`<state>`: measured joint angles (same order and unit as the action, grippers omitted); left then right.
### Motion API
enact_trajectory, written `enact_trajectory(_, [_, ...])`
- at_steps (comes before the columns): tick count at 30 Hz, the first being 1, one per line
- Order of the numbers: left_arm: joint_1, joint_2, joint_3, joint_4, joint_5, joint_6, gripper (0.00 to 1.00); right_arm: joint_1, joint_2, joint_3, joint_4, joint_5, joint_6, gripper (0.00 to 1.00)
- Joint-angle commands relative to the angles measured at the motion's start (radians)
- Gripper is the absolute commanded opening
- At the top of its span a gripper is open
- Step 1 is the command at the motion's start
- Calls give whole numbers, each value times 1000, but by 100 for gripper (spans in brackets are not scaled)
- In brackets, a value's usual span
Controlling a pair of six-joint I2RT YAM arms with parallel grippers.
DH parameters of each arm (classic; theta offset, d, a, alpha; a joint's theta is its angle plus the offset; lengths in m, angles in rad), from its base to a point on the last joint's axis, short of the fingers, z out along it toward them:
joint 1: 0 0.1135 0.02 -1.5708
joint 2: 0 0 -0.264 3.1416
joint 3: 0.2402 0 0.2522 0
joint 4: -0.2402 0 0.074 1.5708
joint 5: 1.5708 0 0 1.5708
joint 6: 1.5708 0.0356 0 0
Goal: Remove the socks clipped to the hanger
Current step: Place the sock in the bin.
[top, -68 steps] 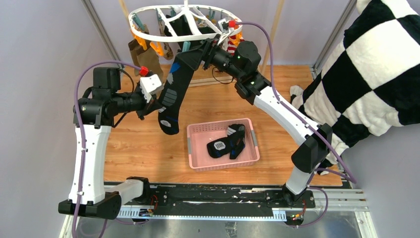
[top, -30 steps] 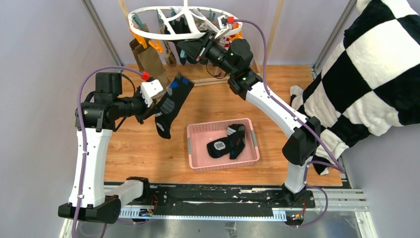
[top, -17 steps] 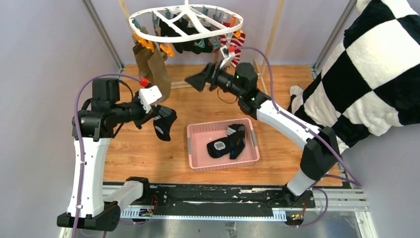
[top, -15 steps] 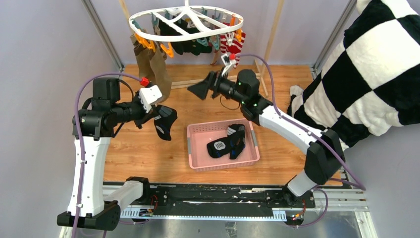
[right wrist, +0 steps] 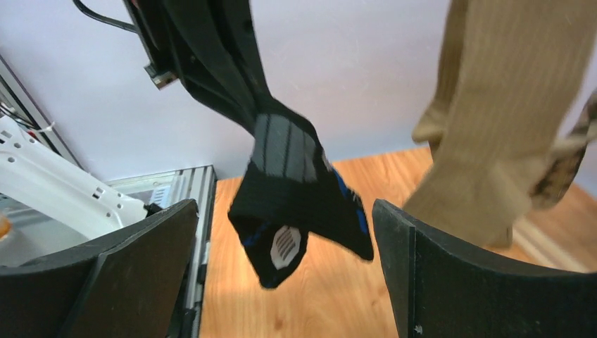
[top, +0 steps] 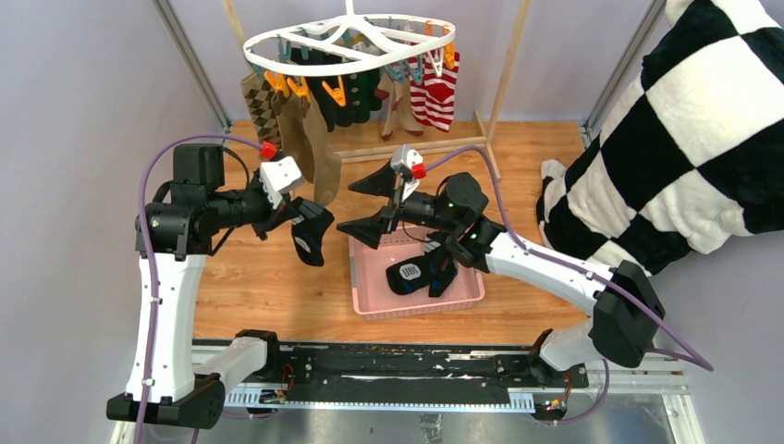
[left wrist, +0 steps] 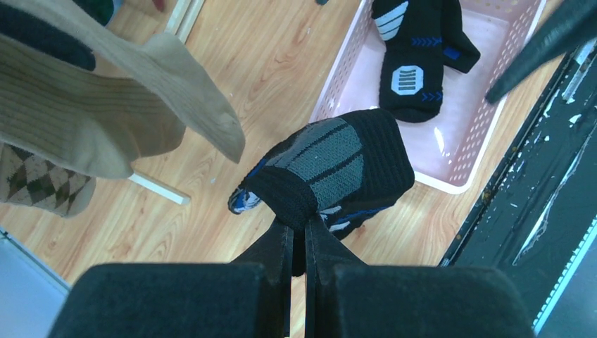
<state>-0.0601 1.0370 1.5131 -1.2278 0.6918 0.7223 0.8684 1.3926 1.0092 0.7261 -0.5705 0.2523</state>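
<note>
The white oval hanger [top: 349, 42] hangs at the top with tan [top: 314, 153], argyle [top: 259, 102], dark green [top: 356, 92] and red-and-white striped [top: 434, 92] socks clipped to it. My left gripper [top: 291, 215] is shut on a black-and-blue sock [top: 312, 233] that dangles free above the wooden floor, left of the basket. In the left wrist view the left gripper [left wrist: 299, 229] pinches the bunched sock [left wrist: 338, 162]. My right gripper [top: 368, 205] stands wide open and empty beside that sock. The right wrist view has the right gripper [right wrist: 285, 274] facing the sock [right wrist: 296, 190].
A pink slotted basket [top: 370, 305] on the floor holds black socks [top: 425, 268]. The wooden rack frame [top: 504, 74] stands behind. A black-and-white checkered cloth [top: 703, 139] fills the right side. The tan sock [right wrist: 500, 120] hangs close to the right gripper.
The black-and-blue sock came off the hanger and now hangs only from my left gripper. My right gripper dropped from the hanger toward the basket and opened wide. The hanger swung.
</note>
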Motion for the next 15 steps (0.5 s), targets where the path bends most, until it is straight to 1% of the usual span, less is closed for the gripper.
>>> enact_trajectory(1, [6,-3,28,2,22,-25,0,81,54,104,-5,33,-217,100])
enact_trajectory(5, [6,-4,32,2,31,-32,0,148,112,140,-53,103,-333,100])
enact_trajectory(12, [6,-7,33,2,35,-41,0,198,195,196,-102,178,-433,100])
enact_trajectory(13, [5,-9,33,2,35,-42,0,199,203,201,-104,193,-435,98])
enact_trajectory(15, [6,-16,31,2,37,-45,0,200,210,207,-107,207,-437,91])
